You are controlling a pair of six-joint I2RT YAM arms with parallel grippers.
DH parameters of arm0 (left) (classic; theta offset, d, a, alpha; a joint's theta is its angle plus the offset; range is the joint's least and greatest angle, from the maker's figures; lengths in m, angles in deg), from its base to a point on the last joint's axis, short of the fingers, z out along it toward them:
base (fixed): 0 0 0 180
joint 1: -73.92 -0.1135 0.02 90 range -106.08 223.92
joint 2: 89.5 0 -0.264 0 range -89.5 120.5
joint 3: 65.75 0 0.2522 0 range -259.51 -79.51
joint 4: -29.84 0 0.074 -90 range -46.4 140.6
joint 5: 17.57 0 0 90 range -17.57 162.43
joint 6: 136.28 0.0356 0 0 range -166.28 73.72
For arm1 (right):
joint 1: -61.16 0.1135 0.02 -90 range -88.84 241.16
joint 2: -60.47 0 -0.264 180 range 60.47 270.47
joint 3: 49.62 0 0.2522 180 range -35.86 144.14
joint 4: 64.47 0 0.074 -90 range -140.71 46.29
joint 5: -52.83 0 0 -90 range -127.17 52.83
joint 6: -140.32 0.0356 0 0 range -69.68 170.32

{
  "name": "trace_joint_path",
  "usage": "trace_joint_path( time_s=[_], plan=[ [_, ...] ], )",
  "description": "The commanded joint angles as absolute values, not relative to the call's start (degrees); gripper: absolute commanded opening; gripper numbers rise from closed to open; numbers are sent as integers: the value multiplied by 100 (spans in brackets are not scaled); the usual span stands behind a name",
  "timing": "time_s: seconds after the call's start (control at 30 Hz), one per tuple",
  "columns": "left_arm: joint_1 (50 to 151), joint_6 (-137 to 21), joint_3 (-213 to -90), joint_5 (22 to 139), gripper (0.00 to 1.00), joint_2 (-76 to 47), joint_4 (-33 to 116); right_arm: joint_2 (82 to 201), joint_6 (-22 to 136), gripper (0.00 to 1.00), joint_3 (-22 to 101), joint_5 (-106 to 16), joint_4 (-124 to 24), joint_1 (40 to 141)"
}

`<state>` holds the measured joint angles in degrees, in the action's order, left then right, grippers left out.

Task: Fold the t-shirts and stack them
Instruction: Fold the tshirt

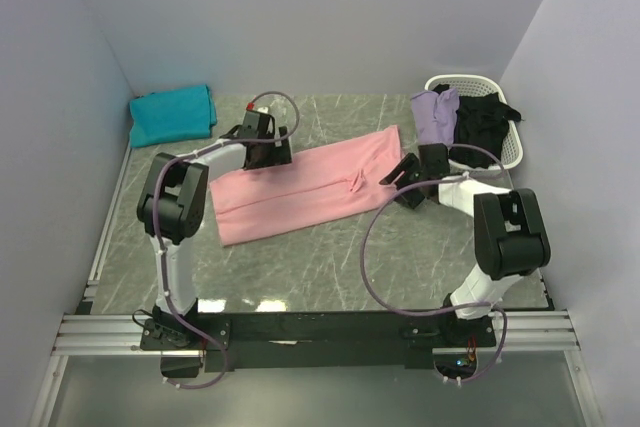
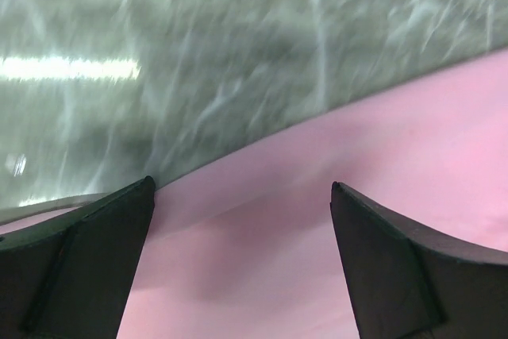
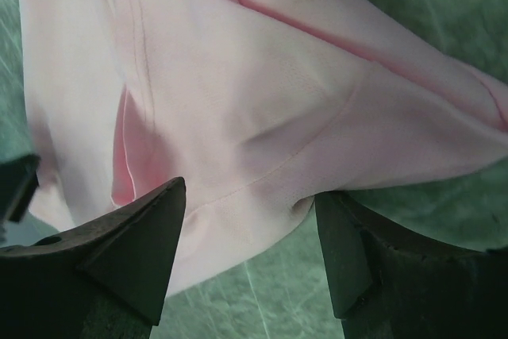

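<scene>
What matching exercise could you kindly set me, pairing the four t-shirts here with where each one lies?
Things:
1. pink t-shirt
2. teal t-shirt
3. lavender t-shirt
4. black t-shirt

Places:
A. folded, far left corner
B. spread out in the middle
C. inside the white basket
D. draped over the basket's left edge

Pairs: 1-B, 2-A, 3-D, 4-C
</scene>
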<state>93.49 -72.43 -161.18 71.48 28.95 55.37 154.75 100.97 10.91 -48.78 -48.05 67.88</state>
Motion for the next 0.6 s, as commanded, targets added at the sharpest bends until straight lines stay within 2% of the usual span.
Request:
trace_joint_path(
  time_s=[0.0, 0.27, 0.57],
  plan=[
    [9325, -7844, -15308, 6813, 99, 2503, 6205, 15995, 9805, 73, 1782, -4516, -4324, 6783],
    [9360, -8451, -14289, 6891, 99, 1809, 6390, 17040, 9436, 73, 3224, -4596, -3684, 6836],
    [10230, -9198, -13041, 7234, 99, 860, 6293, 18525, 8987, 74, 5860, -4982, -2481, 7020]
  ],
)
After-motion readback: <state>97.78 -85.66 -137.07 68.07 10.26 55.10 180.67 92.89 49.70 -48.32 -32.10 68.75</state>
